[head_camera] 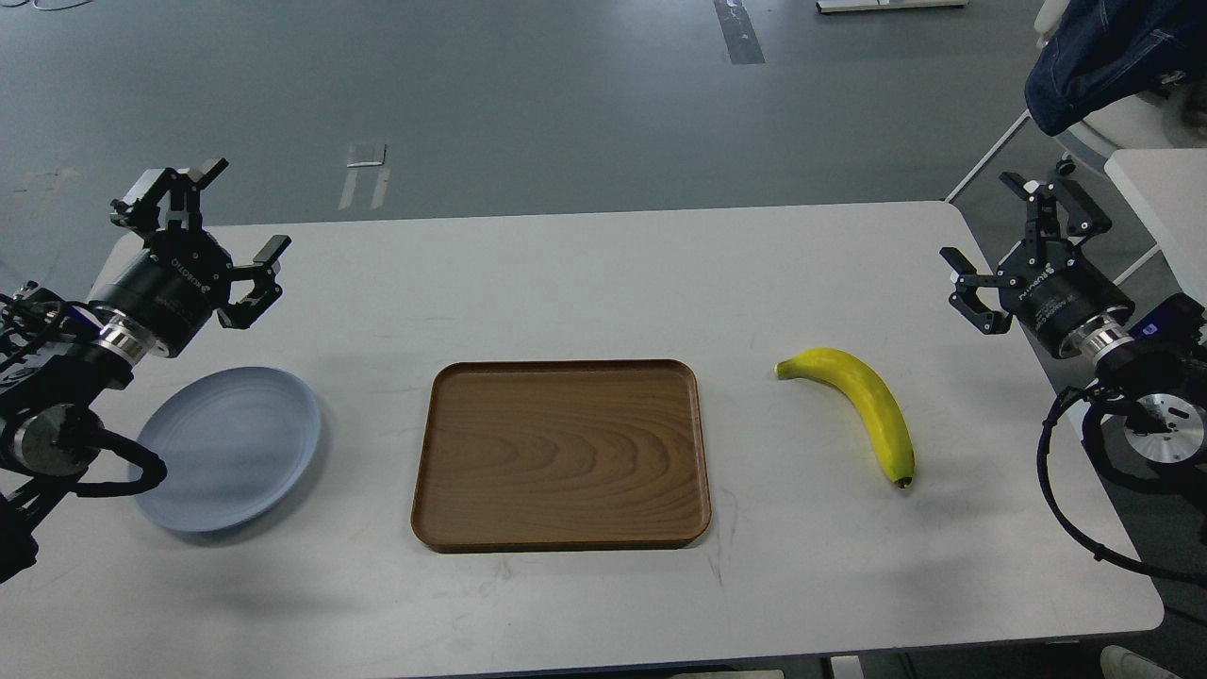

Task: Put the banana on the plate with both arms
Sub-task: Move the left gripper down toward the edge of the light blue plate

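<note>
A yellow banana (863,405) lies on the white table right of centre, its dark tip toward the near edge. The pale blue-grey plate (231,448) rests at the left, partly covered by my left arm's cable and elbow. My left gripper (231,217) hovers open above the table behind the plate, fingers spread wide and holding nothing. On the far right my right gripper (1004,231) is also open and empty, raised above the table edge, behind and to the right of the banana.
A rectangular brown wooden tray (561,455) sits in the middle of the table (603,273), between plate and banana. A chair with dark blue cloth (1113,57) and another white table stand off the far right corner.
</note>
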